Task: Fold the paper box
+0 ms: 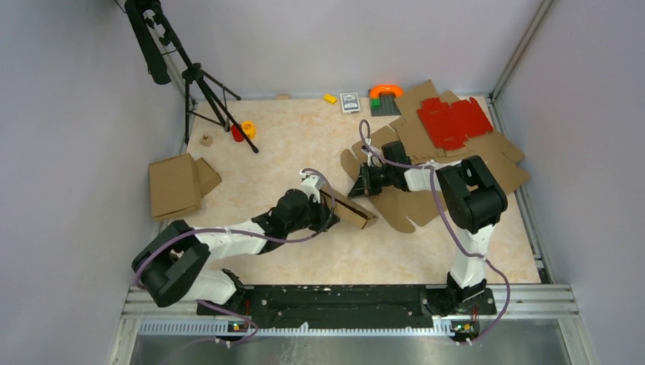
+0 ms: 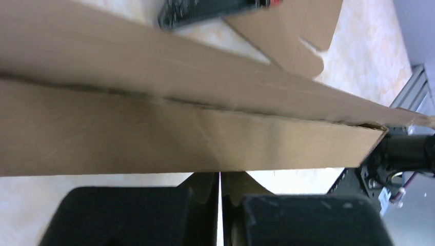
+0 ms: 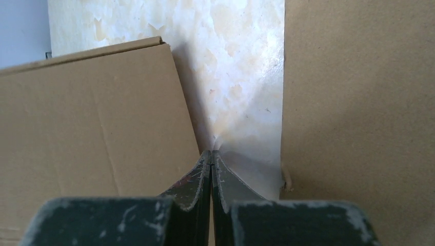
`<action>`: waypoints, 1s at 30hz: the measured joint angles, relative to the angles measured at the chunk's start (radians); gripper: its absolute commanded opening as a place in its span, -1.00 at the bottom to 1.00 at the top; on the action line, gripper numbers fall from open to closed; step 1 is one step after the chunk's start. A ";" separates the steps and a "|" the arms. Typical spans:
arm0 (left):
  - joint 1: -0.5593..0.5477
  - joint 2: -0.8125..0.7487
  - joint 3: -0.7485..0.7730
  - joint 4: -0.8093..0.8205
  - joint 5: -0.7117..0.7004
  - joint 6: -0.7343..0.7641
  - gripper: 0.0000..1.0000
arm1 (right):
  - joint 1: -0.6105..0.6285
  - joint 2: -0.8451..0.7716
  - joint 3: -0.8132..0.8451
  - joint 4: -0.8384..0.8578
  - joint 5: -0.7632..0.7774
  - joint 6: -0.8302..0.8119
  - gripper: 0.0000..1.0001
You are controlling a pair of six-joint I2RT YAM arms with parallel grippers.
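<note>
- Box [image 1: 395,204]: brown and narrow, already folded up, near the centre between the grippers in the top view. Its walls stood folded up. A separate flat sheet was spread under the right arm.
- Left gripper [image 2: 220,187]: fingers pressed together with nothing between them. It sat low, just under the raised panel's lower edge in the wrist view. Judged to be used as a closed wedge that props or pushes the panel up rather than pinching it. Whether it touched the panel could not be told.
- Right gripper [image 3: 211,156]: also closed and empty. Its tips pointed down at bare table in the gap between the box and the flat sheet. Judged to be bracing the box from the side so it would not slide. Contact with the cardboard was not clear.
- Left arm [image 1: 228,239]: reached from the lower left of the top view, stretched low and nearly level towards centre, wrist turned to the panel.
- Right arm [image 1: 471,198]: rose from the lower right, elbow high, forearm folded back leftward over the flat sheet.
- Stack [image 1: 487,160]: spare cardboard with a red sheet [image 1: 454,122] on it, upper right, just behind the flat sheet.
</note>
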 measured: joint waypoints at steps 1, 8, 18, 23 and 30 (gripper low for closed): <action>0.017 0.023 0.022 0.014 0.014 0.003 -1.00 | 0.002 0.000 -0.001 0.001 0.000 0.000 -1.00; 0.081 0.088 0.091 0.054 0.086 0.016 -1.00 | 0.027 -0.042 -0.033 -0.008 -0.002 -0.001 -1.00; 0.081 0.078 0.102 0.041 0.172 0.016 -1.00 | 0.115 -0.197 -0.072 -0.069 0.071 -0.020 -1.00; 0.078 0.078 0.102 0.026 0.209 0.013 -1.00 | 0.173 -0.256 -0.077 -0.093 0.163 -0.027 -1.00; 0.075 0.073 0.102 0.008 0.230 0.007 -1.00 | 0.187 -0.309 -0.091 -0.161 0.223 -0.035 -1.00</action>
